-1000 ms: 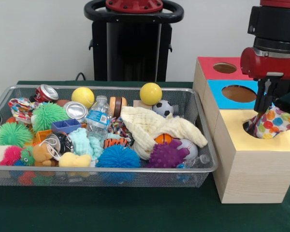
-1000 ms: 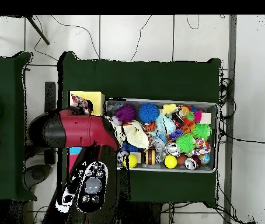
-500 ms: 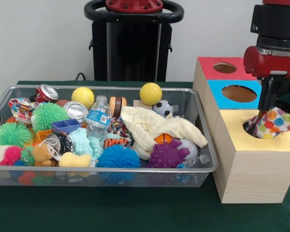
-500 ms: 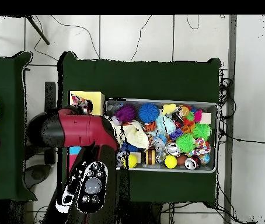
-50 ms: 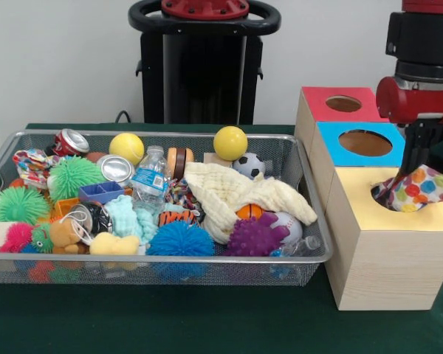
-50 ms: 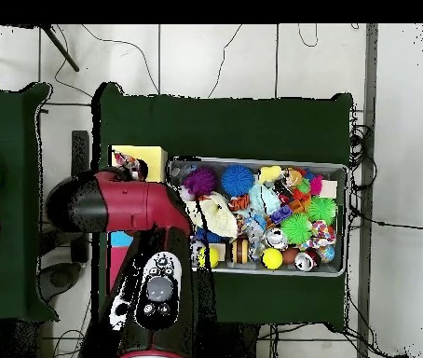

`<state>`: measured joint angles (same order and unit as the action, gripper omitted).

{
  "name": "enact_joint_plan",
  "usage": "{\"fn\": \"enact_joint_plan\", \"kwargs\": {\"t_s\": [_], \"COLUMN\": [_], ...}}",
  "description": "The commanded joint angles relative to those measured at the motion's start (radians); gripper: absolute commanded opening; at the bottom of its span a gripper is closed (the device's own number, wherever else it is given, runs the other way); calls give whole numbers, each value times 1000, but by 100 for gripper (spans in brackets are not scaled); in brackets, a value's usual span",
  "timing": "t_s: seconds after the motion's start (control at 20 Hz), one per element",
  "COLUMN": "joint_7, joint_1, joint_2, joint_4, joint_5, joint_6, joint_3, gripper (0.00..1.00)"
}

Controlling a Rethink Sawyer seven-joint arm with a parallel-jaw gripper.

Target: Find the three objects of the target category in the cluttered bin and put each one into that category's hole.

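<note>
Tool [image 5: 419, 158] hangs above the yellow-topped box [image 5: 387, 254], its tip at the polka-dot cloth [image 5: 419, 189]; you cannot tell whether it grips the cloth or stands apart. You see the cloth sitting in the box's hole, bulging out. The wire bin [image 5: 310, 221] of toys lies beside it on the desk [image 5: 207, 324].

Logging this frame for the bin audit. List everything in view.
Wire bin: one, grey mesh, on green table.
Sorting box: one; red, blue, yellow tops, each with a hole; right of bin.
Polka-dot cloth: one, multicoloured, partly in yellow hole.
Cream cloth: one, bin's right half.
Yellow balls: two, bin's far side.
Spiky balls: green, blue, purple, pink; bin front and left.
Cans: two, far left.
Water bottle: one, centre.
Soccer ball: one, far right.
Gripper: one, above polka-dot cloth.
</note>
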<state>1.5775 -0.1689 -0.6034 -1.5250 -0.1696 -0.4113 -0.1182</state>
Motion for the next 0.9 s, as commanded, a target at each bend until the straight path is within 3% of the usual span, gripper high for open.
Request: {"fn": "enact_joint_plan", "kwargs": {"t_s": [0.05,0.9], "joint_7": [156,156], "joint_1": [71,73], "joint_2": [36,61], "joint_4": [-134,-143], "joint_5": [-10,31], "joint_6": [101,171], "joint_3": [162,152], "gripper": [0,0]}}
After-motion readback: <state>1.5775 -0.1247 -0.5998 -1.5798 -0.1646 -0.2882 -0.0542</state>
